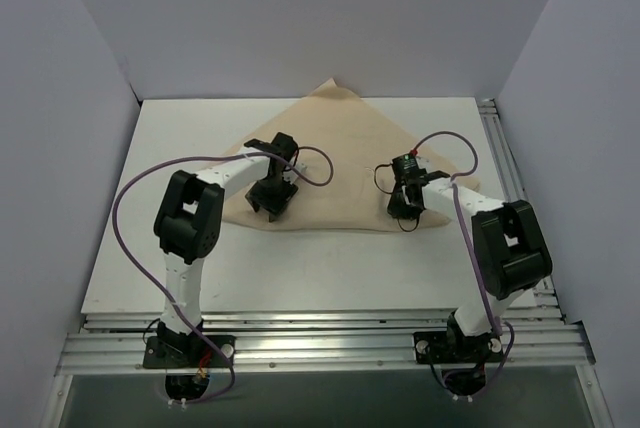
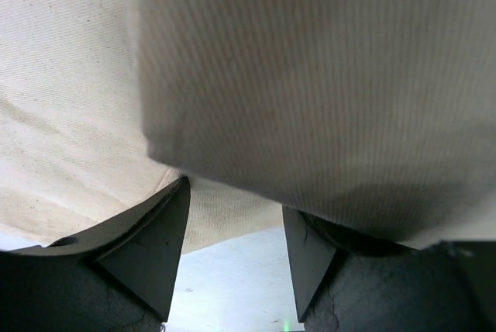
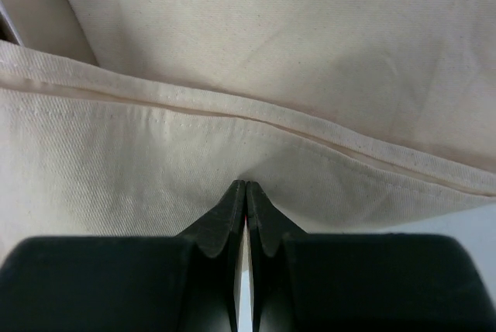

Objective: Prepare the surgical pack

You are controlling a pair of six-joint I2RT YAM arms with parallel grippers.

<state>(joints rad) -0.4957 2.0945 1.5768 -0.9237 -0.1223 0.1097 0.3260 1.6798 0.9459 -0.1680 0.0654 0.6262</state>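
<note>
white table point(image 1: 300, 278) bears the tan cloth point(image 1: 340, 148), folded to a triangle at mid-table. judged step: folding the wrap. left gripper point(image 2: 232, 247) spread at the near fold, gripping nothing. right gripper point(image 3: 246, 216) pressed together at the hem. next move needs a sure hold on that edge

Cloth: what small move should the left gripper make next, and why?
Probably close the left gripper: its jaws stand open at the cloth's near edge, a fold close over one finger, while the right gripper is shut at that edge.
</note>
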